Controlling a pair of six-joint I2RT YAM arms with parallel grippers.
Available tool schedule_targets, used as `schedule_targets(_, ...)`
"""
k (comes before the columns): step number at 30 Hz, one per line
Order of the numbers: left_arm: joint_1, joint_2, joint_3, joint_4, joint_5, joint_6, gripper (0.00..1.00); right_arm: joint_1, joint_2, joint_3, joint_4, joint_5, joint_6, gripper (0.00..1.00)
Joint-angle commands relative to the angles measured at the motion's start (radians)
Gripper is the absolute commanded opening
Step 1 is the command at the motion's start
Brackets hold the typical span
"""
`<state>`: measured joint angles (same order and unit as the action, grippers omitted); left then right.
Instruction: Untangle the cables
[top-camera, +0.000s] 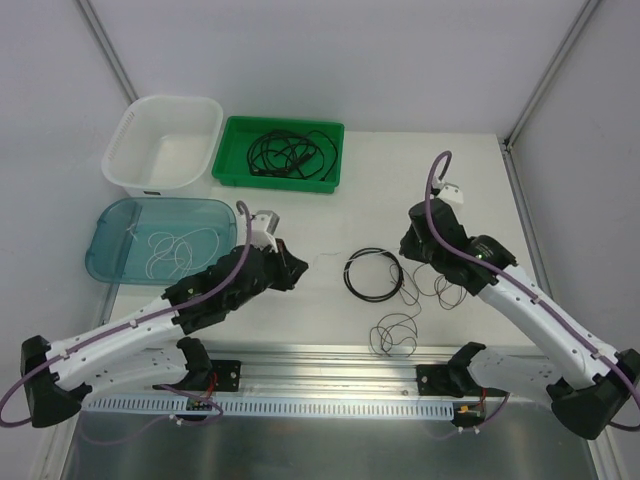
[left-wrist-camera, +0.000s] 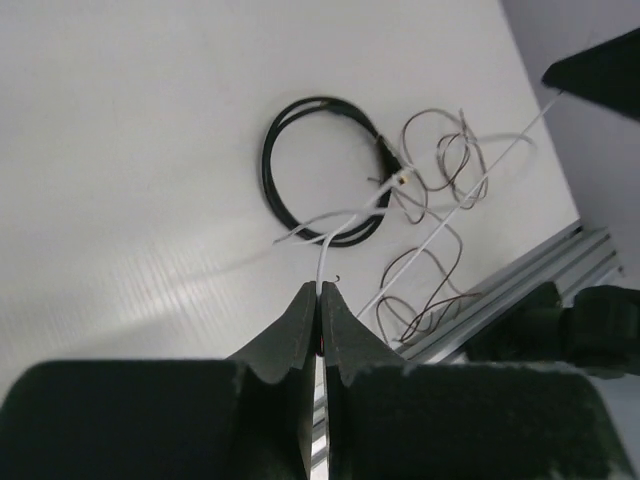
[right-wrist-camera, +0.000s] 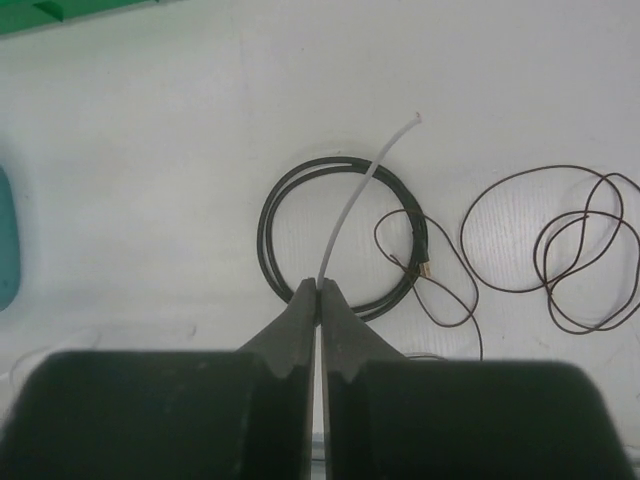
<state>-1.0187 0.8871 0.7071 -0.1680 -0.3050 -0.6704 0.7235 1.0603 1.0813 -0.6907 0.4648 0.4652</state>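
Starting near: rail (top-camera: 330, 385) runs along the near table (top-camera: 330, 215) edge, with both arm bases on it. Just beyond, right of centre, brown wire (top-camera: 392, 333) lies in loose loops on the table. More of its loops trail farther right, near the right gripper.

Left gripper (left-wrist-camera: 320, 292): jaws pressed fully together, white cable (right-wrist-camera: 350, 205) pinched at the tips, raised over the table left of centre. From the tips the cable rises toward the black coil (right-wrist-camera: 264, 235). Another straight white stretch crosses the brown loops up to the right gripper. Cannot tell if it's all one cable.

Right gripper (right-wrist-camera: 318, 290): also closed tight on white cable. A short free end curves out past the tips, over the coil.

Black coil is a flat double ring mid-table between the two grippers. It touches the brown wire on its right side, and white cable crosses its near edge.

Farther left, blue tray (top-camera: 105, 255) holds a thin white cord (top-camera: 175, 250) in loose curls.

Far edge: green tray (top-camera: 232, 160) holds a bunch of black cables (top-camera: 285, 155). White basin (top-camera: 135, 150) sits just left of it, touching or nearly so.
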Motion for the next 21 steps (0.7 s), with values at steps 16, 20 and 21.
schedule_targets(16, 0.174, 0.001, 0.394, -0.26, 0.207, 0.352, 0.0, -0.084, -0.011, 0.022, 0.007, -0.238, -0.207, 0.82)
schedule_targets(20, 0.233, 0.189, 0.57, -0.542, 0.069, 0.351, 0.0, -0.082, -0.066, 0.029, -0.012, -0.227, -0.234, 0.89)
schedule_targets(21, 0.233, 0.211, 0.628, -0.585, 0.06, 0.353, 0.0, -0.082, -0.075, 0.028, -0.016, -0.224, -0.237, 0.89)
